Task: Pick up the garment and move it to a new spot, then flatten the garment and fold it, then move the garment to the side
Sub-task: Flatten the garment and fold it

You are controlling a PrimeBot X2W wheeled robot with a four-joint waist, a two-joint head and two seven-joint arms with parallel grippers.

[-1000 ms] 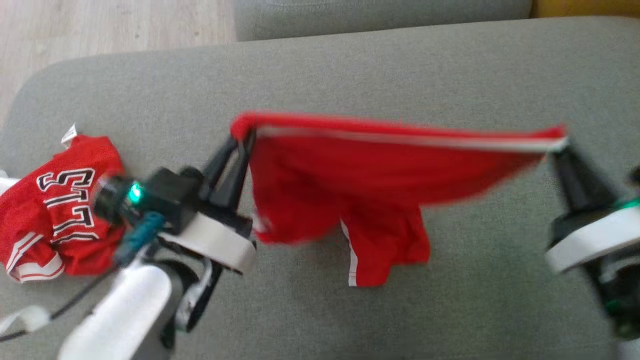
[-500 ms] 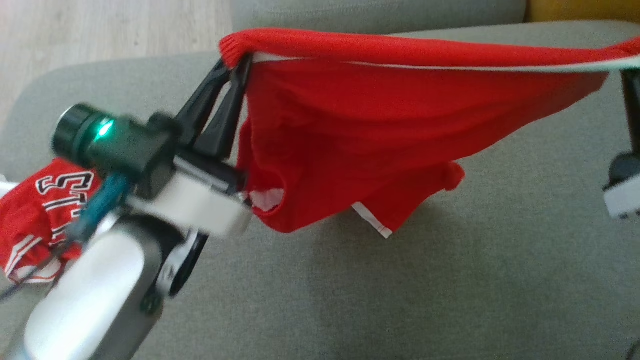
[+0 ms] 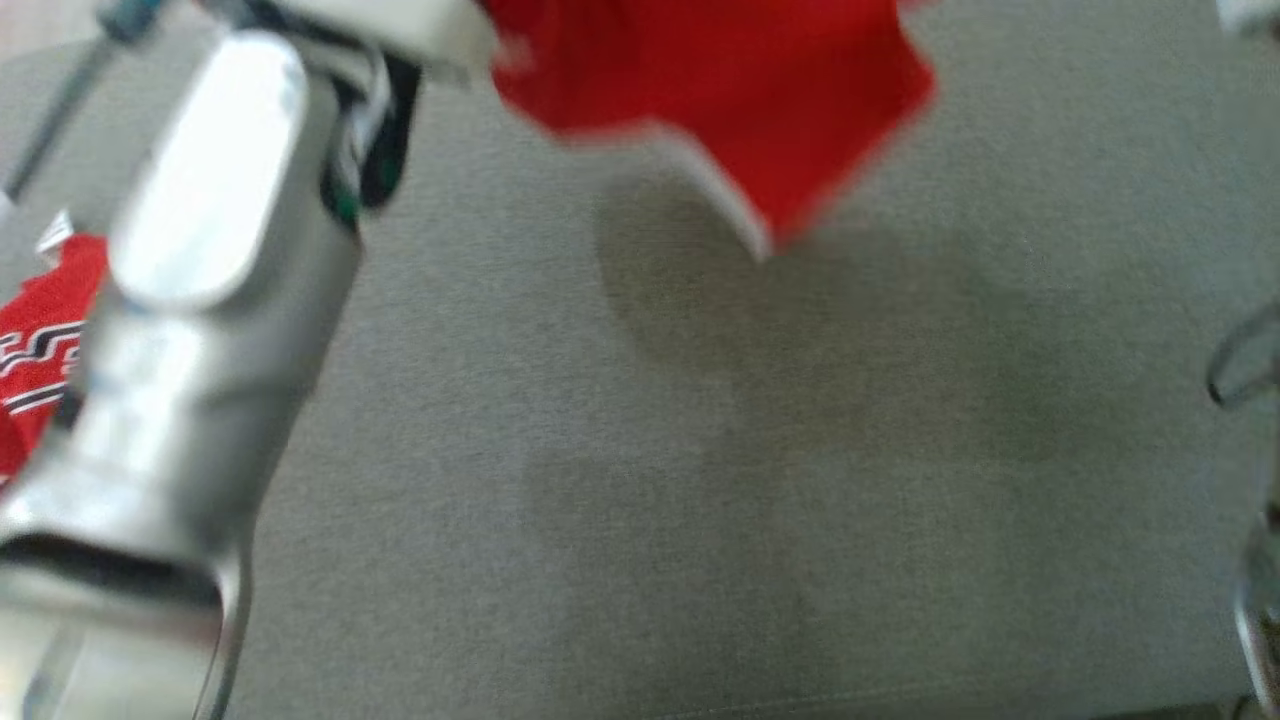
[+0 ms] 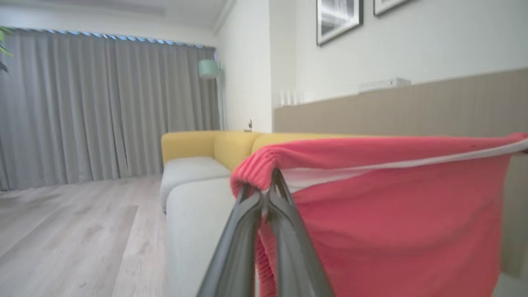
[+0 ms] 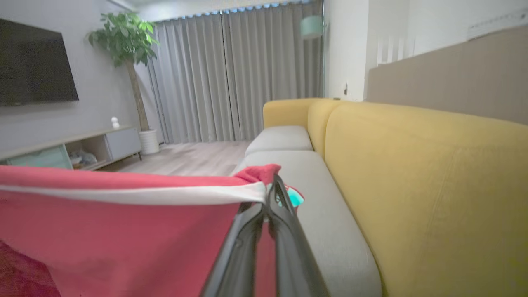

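Two grippers: each has its dark fingers pressed together on one end of the garment (image 4: 392, 231).
Left gripper (image 4: 269, 183): clamped on the bunched, ribbed red corner of the top band.
Right gripper (image 5: 272, 187): clamped on the opposite corner, where a white stripe runs along the band.
Garment position: red cloth stretched taut between both grippers, hanging in the air above the grey sofa seat (image 3: 700, 450), with its shadow on the cushion below.
Left forearm (image 3: 200, 250): pale and blurred, at the head view's left.
Jersey (image 3: 40, 350): red with lettering, lying on the seat beside that forearm.
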